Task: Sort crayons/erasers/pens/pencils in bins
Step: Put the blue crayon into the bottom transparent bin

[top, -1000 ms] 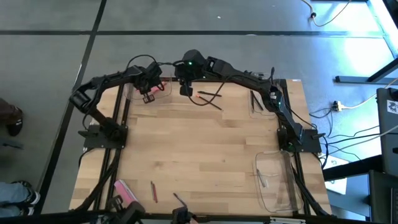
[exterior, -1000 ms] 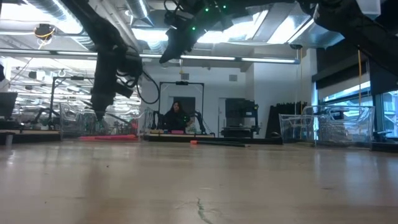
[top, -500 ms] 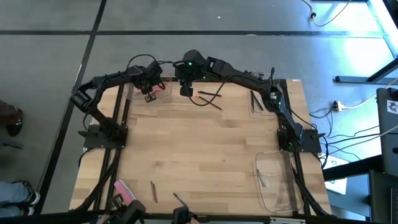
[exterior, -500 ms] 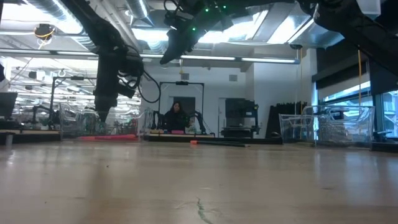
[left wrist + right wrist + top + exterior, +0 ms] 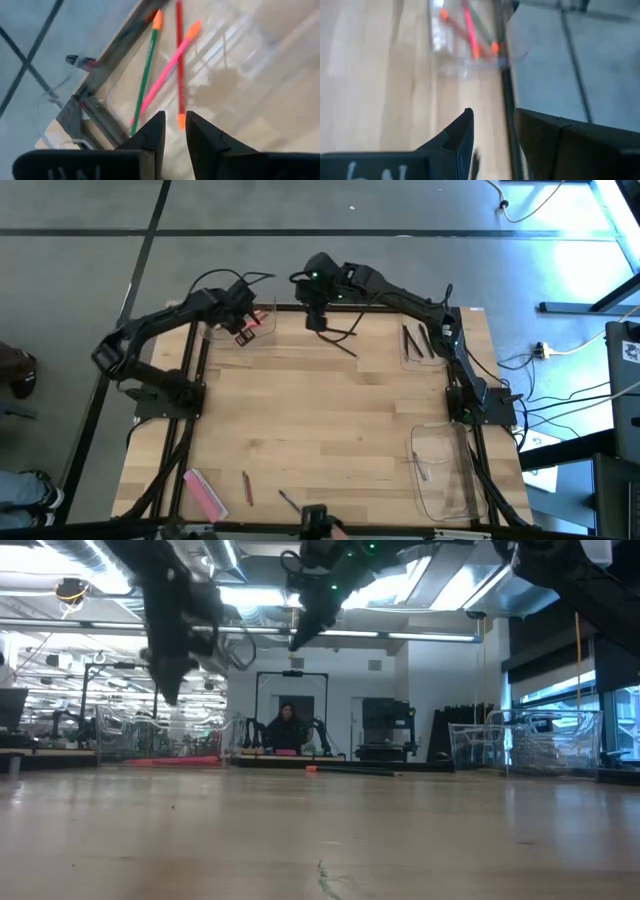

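Note:
My left gripper (image 5: 243, 333) (image 5: 175, 127) hangs open and empty over the clear bin (image 5: 215, 330) at the table's far left corner. In that bin lie a pink crayon (image 5: 167, 67), a red stick (image 5: 179, 60) and a green orange-tipped stick (image 5: 145, 80), flat on its floor. My right gripper (image 5: 316, 320) (image 5: 492, 125) is open and empty, high above the far edge, just left of two black pens (image 5: 345, 340) lying on the wood. Its wrist view looks at the far-left bin (image 5: 465, 45).
A second clear bin (image 5: 415, 345) at the far right holds black pens. A third bin (image 5: 445, 470) stands near right. At the near left lie a flat pink bar (image 5: 203, 492) and two thin pencils (image 5: 247, 488) (image 5: 288, 500). The table's middle is bare wood.
My left gripper has risen above the far-left bin, and its arm has swung out toward the table's left. My right gripper has gone a little toward the table's right along the far edge and tipped further down.

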{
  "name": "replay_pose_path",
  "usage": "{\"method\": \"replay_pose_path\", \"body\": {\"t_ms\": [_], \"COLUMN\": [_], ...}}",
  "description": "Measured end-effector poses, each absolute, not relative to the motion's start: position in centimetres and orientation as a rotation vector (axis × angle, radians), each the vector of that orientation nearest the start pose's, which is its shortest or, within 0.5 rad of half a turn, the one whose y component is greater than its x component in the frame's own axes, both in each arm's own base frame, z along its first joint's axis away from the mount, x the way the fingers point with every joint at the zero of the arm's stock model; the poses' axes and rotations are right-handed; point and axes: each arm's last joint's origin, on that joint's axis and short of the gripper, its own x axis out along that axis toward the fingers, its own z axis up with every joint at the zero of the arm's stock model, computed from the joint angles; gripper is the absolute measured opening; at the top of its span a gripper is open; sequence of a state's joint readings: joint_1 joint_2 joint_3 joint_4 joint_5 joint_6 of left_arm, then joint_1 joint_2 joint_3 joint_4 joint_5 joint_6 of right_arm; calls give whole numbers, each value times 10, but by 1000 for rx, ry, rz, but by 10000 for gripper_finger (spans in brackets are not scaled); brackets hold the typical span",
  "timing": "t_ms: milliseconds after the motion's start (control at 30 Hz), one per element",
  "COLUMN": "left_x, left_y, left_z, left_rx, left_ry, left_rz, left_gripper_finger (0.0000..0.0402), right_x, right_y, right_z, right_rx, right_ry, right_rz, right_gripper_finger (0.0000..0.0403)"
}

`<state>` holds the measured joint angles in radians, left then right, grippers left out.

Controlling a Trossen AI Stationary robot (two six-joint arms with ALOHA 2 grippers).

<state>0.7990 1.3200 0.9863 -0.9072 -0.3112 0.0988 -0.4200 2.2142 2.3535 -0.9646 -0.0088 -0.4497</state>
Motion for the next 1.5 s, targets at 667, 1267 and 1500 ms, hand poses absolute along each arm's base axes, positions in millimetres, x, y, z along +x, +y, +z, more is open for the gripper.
{"method": "replay_pose_path", "body": {"t_ms": [667, 1267, 1500], "left_x": [146, 139, 147], "left_y": [57, 0, -32], "left_z": [299, 301, 294], "left_rx": [-289, -776, -896], "left_ry": [1054, 983, 980], "left_rz": [674, 684, 748], "left_gripper_finger": [69, 67, 65], "right_x": [419, 437, 440], "right_y": [-169, -74, -65], "right_z": [323, 317, 318], "right_rx": [90, -63, -48], "right_ry": [1090, 1200, 1151], "right_rz": [-33, 226, 306], "right_gripper_finger": [142, 142, 142]}}
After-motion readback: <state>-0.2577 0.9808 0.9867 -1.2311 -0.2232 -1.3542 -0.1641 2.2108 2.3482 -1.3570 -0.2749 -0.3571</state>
